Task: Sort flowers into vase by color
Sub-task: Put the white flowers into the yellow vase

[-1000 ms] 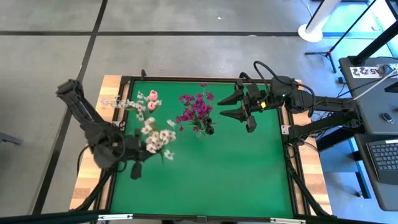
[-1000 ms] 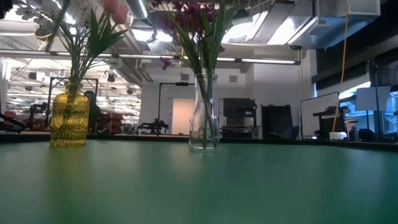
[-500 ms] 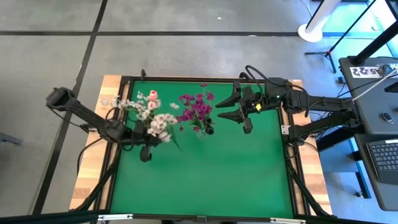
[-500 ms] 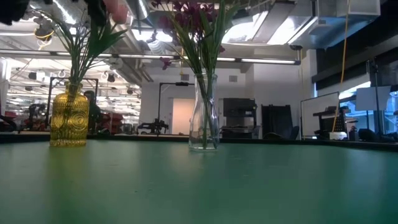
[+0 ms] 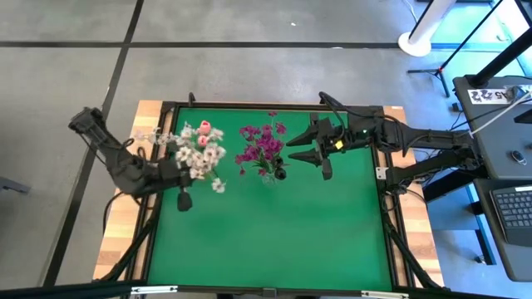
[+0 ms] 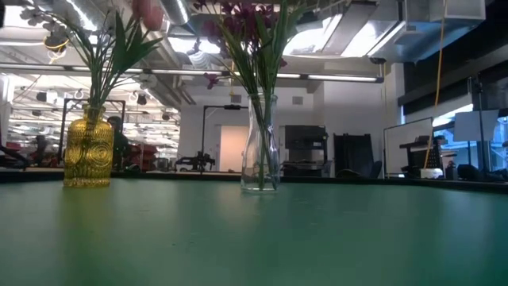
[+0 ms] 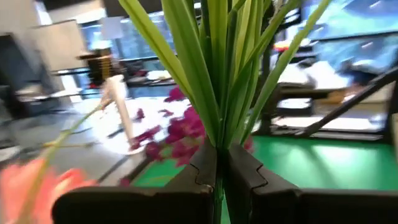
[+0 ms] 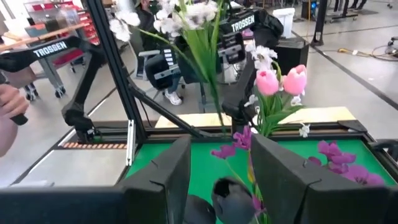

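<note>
Left gripper (image 7: 216,177) clamped on white flowers (image 5: 199,154)

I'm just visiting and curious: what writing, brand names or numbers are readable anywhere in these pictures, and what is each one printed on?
"TROSSEN": white letters on the left arm's dark link, above the white flowers, right wrist view.
"TROSSEN": white letters on a dark arm link at that view's edge.
White tag with dark digits, on the desk beside the table, high view: too small to read.
No other text is legible.
</note>
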You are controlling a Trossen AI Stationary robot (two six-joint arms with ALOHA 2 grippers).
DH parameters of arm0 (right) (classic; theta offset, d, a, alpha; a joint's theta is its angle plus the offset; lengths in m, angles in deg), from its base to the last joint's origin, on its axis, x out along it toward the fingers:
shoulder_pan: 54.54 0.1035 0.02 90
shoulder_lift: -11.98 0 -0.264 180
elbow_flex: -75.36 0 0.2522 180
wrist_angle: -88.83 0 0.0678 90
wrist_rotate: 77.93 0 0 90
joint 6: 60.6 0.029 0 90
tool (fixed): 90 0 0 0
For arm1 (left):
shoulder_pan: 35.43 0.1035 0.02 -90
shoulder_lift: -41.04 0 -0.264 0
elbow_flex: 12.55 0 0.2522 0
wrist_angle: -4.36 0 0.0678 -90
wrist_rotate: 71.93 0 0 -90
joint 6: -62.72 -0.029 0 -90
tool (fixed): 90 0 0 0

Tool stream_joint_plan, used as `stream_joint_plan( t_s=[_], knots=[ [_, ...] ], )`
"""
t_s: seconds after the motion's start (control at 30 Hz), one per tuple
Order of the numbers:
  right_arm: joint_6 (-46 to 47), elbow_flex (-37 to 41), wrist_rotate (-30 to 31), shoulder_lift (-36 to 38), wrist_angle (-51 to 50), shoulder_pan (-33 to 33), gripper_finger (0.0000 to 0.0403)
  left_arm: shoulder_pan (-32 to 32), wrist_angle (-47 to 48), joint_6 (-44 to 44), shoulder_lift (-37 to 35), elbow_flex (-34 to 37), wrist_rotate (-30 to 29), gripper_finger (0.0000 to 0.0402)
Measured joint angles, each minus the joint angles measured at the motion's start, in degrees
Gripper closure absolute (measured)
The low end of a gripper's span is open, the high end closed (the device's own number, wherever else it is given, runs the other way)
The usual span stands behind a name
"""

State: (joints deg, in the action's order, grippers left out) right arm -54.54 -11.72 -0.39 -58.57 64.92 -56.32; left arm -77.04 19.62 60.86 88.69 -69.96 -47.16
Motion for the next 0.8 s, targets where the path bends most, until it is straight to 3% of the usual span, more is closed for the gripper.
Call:
stream_joint_plan(
  t_s=[0.2, 0.33, 0.63, 0.8],
  knots=[
    [0.8, 0.0, 2.1, -0.5, -0.4, 2.6, 0.0237, -10.9, 8.5, 7.0, -2.4, 1.2, -17.3, 0.0396],
    [-0.5, 0.0, 3.2, -0.5, -0.2, 4.2, 0.0237, -16.5, 13.5, 13.5, -3.1, 2.6, -24.6, 0.0396],
    [-0.6, 0.0, 4.0, -0.5, -0.4, 4.8, 0.0237, -17.7, 14.9, 15.0, -2.8, 4.2, -24.3, 0.0396],
    [-0.8, 0.0, 4.0, -0.5, -0.3, 4.8, 0.0237, -17.7, 15.0, 15.5, -4.2, 4.2, -16.9, 0.0396]
  ],
)
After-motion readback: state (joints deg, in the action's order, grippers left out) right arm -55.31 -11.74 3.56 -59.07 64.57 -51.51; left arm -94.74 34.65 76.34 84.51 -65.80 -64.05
